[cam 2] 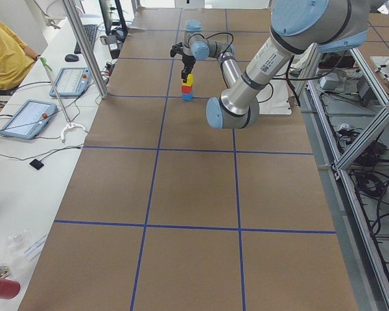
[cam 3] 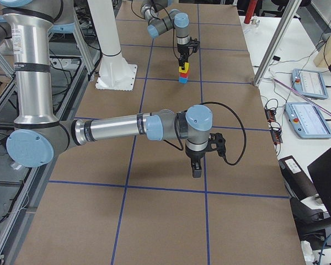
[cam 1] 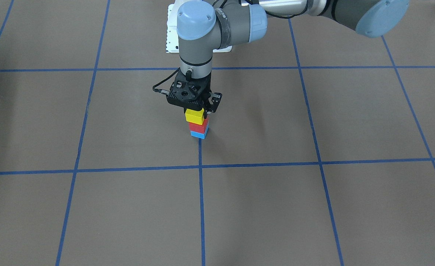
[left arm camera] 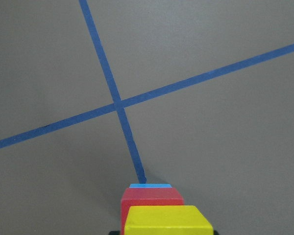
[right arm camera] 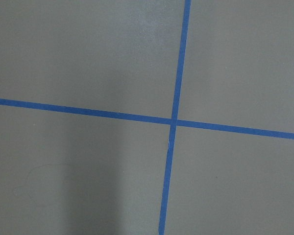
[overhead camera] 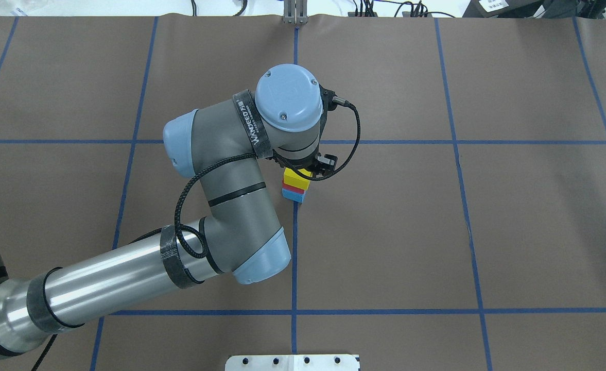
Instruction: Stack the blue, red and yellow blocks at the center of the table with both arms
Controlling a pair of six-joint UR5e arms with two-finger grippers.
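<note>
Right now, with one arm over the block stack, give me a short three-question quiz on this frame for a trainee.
1. True or false: the yellow block sits beneath the red block.
2. Which lies lowest in the stack? A) the yellow block, B) the red block, C) the blue block.
3. Fill in: the gripper at the yellow block belongs to the robot's ____ arm.

Key: 1 false, the yellow block is on top. 2 C. 3 left; the left gripper comes in from the overhead view's left.

Brown table [cam 1: 269, 214] crossed by blue tape lines [cam 1: 201, 207]; white base plate [overhead camera: 292, 362]
</note>
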